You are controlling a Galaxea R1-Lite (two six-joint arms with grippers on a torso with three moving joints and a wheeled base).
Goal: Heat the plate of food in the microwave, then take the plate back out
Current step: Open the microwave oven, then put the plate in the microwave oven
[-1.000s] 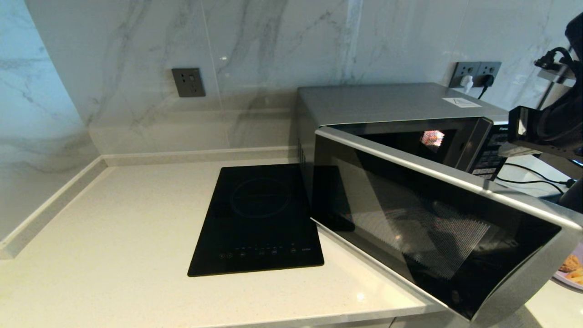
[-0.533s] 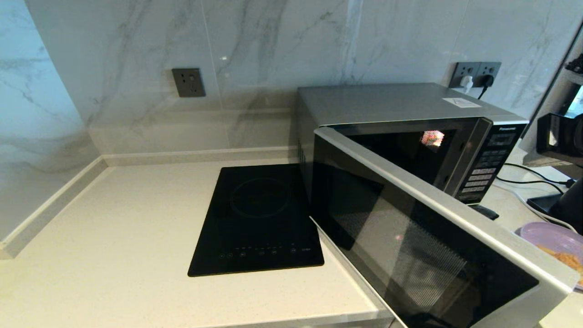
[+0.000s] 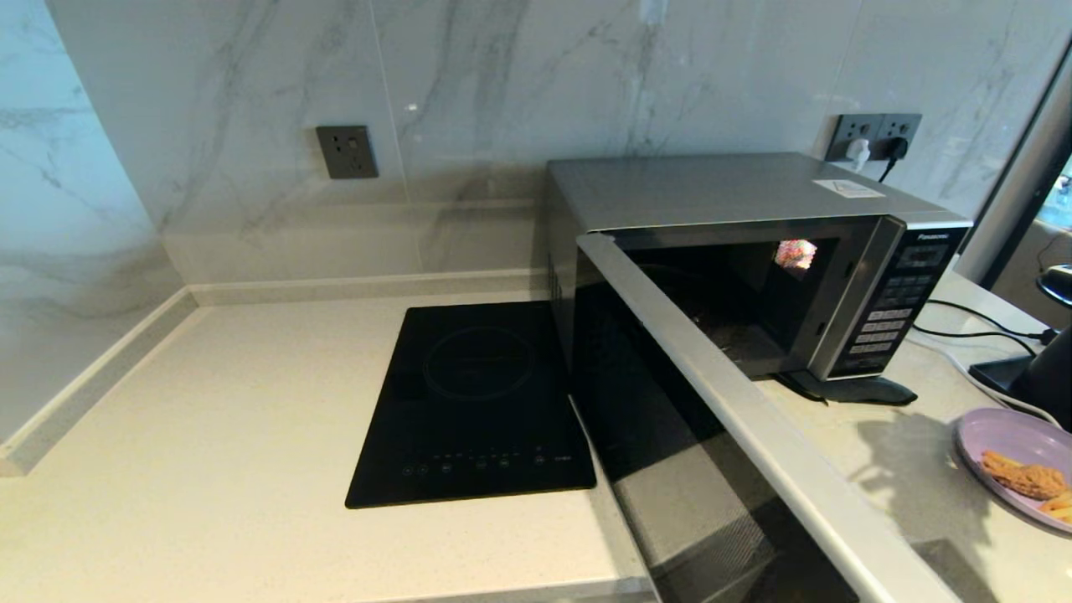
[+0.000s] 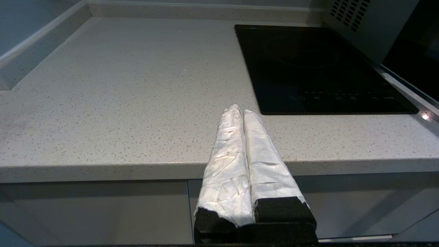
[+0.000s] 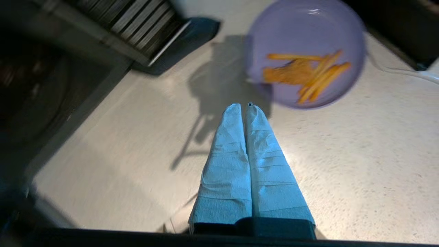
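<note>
The silver microwave (image 3: 737, 197) stands at the back right of the counter with its dark glass door (image 3: 754, 435) swung wide open toward me. Its cavity holds no plate. The lilac plate of food (image 3: 1017, 465) sits on the counter right of the microwave, with fries and a brown breaded piece on it. In the right wrist view the plate of food (image 5: 305, 51) lies just past my right gripper (image 5: 244, 106), which hangs shut and empty above the counter. My left gripper (image 4: 240, 110) is shut and empty, parked at the counter's front edge left of the hob.
A flat black induction hob (image 3: 477, 402) lies left of the microwave. Cables (image 3: 980, 331) and a dark object (image 3: 1051, 377) sit at the far right behind the plate. A marble wall with sockets (image 3: 875, 134) backs the counter.
The microwave door has swung further open. My right arm has drawn back out of the head view, uncovering the plate on the counter.
</note>
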